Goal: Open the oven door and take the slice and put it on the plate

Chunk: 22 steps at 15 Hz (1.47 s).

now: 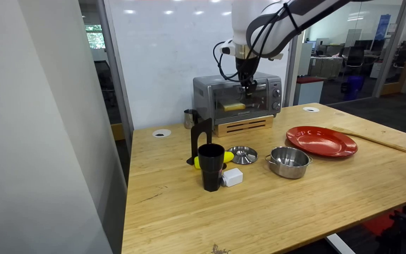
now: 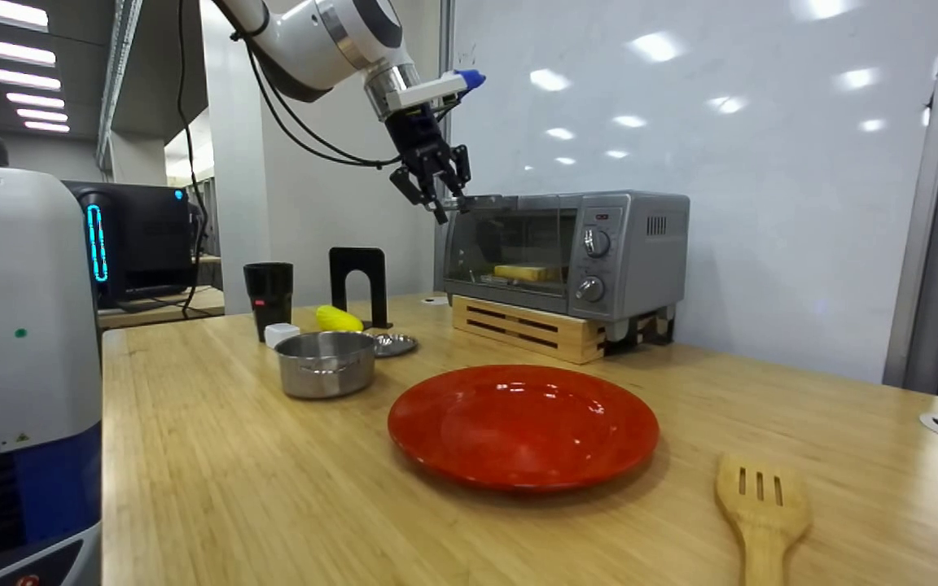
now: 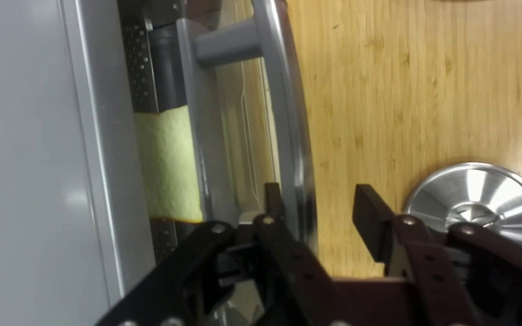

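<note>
The slice (image 3: 168, 163) lies inside the oven (image 2: 599, 264), visible through the door (image 3: 207, 131) in both exterior views. The wrist view shows it pale yellow with a darker edge, in the gap between the oven's front edge and the door, which stands partly open. The tool (image 3: 320, 199) is at the handle (image 3: 289, 113) along the top of the door, its fingers partly open: one is between door and handle, the other beyond the handle and clear of it. Whether the inner finger touches the handle, I cannot tell. The arm (image 1: 277, 33) is above.

A slatted wooden stand (image 1: 245, 126) sits under the oven's front. On the surface (image 1: 277, 211), the red plate (image 2: 522, 427) lies apart from the oven, with the pot (image 2: 326, 366) near it. A wooden spatula (image 2: 762, 500) lies flat beside the plate. The lid (image 1: 244, 155) lies flat between the pot and an upright black bookend (image 2: 359, 259). A yellow thing (image 1: 228, 156) is by the bookend's foot, partly hidden behind the upright black cup (image 1: 211, 167) in an exterior view. A white bottle (image 1: 233, 177) lies on its side just beside the cup. A metal jug (image 1: 190, 118) stands near the oven.
</note>
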{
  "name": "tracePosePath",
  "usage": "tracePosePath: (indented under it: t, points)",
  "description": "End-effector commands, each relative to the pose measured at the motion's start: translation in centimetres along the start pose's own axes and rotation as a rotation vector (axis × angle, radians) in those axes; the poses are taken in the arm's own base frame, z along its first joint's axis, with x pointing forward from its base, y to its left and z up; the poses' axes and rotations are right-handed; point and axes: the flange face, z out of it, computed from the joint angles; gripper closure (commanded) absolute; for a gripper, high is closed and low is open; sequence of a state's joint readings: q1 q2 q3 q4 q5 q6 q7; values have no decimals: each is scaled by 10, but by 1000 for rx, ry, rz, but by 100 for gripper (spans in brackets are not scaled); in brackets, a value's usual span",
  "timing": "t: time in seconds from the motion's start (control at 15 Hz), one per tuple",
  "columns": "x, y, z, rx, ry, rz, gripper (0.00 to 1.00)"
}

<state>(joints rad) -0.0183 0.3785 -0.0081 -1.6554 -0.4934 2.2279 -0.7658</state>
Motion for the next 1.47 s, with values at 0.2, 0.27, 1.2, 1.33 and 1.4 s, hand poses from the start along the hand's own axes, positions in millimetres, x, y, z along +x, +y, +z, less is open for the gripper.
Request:
tracePosePath:
  t: [0.2,0.27,1.2,1.33,1.4]
  points:
    - [-16,-50,6,-24,-32,-13,53]
    - [-20,-56,11,-18,-39,-6,53]
    - [-57,-100,44,-59,-98,23,55]
    - [-54,-106,47,-62,-102,9,55]
    - [-53,-110,50,-62,-104,5,55]
